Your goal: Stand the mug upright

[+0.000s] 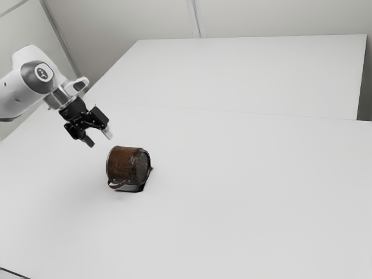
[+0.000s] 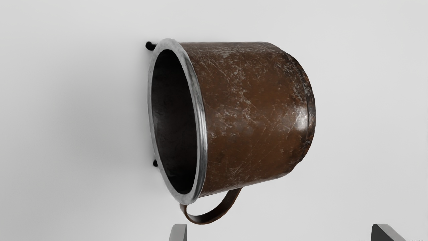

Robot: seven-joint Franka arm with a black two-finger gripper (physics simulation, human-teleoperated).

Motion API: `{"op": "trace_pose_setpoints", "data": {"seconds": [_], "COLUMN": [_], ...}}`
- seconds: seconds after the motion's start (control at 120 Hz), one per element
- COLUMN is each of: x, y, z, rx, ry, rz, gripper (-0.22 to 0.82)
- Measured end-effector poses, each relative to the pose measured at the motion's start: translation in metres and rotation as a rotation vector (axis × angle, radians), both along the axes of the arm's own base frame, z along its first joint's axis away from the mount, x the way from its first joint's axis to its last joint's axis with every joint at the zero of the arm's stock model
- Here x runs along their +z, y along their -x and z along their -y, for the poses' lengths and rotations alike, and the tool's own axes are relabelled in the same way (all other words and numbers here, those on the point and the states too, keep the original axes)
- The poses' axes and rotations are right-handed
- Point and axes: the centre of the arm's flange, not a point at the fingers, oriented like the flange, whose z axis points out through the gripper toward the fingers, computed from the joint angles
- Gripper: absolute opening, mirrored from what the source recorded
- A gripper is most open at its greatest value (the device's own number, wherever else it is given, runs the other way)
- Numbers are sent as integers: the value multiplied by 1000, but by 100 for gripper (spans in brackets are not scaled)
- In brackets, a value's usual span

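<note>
On its side, the mug (image 1: 125,165) lies below the gripper (image 1: 98,138) with jaws apart, toward the exterior view's right, its axis running from left-hand mouth (image 2: 174,120) to right-hand base (image 1: 142,167).

White flat table (image 1: 244,209); scratched brown cylindrical metal mug (image 1: 124,164) laid on side, left of exterior frame's centre, black object (image 1: 138,188) partly covered by it.

White arm (image 1: 16,96), black gripper (image 1: 99,138)
Smooth, rounded white casing surrounds a dark grey cap (image 1: 32,83) with a pale round badge (image 1: 43,73) bearing a small dark mark; a silver-grey collar (image 1: 57,97) meets blocky black parts. The wrist view shows flat-sided fingers (image 2: 179,234), their faces pale grey and near-black.
</note>
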Motion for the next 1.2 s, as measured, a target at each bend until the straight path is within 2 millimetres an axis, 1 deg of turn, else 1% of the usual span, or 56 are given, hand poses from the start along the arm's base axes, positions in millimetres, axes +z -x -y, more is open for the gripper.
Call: {"op": "trace_pose_setpoints", "data": {"seconds": [0.117,0.242,0.392,0.467,0.592,0.817,0.875,0.967,1.0,1.033,1.2], "x": [-26,-44,-61,-64,-69,-100,-109,-115,-115,-115,-114], "y": [5,2,-3,-5,-7,-5,-3,-1,0,-1,-1], "z": [-10,-17,-19,-20,-17,-19,-17,-14,-14,-13,-7], "rx": [21,31,28,28,22,34,41,52,52,51,38], "ry": [52,102,155,183,236,329,360,412,426,440,489], "rz": [5,35,73,100,142,171,175,188,194,201,229], "gripper": [60,60,60,60,60,60,60,60,58,53,16]}}
